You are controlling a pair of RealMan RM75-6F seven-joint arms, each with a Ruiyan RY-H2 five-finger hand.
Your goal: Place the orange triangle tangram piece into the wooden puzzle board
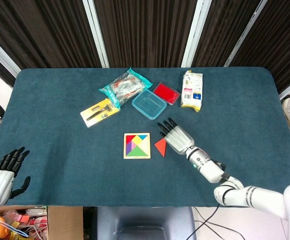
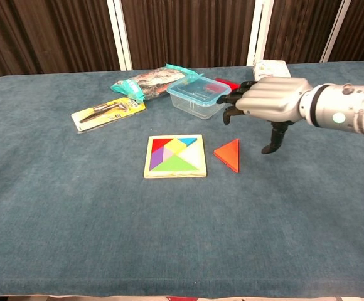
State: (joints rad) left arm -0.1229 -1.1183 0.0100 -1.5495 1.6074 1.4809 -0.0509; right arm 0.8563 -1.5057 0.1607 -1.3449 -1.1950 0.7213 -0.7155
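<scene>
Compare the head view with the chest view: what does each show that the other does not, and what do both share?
Only the head view shows the left hand, open near the table's near-left corner. Only the chest view shows that the right hand hovers above the cloth, clear of the orange triangle. Both show the wooden puzzle board and the triangle lying outside it.

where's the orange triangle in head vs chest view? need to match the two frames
Head view: orange triangle just below centre, flat on the table, right of the wooden puzzle board, with the right hand above its right edge.
Chest view: orange triangle at centre, right of the wooden puzzle board, the right hand up and to its right.
Shared landmark: the clear plastic container behind the board.
</scene>
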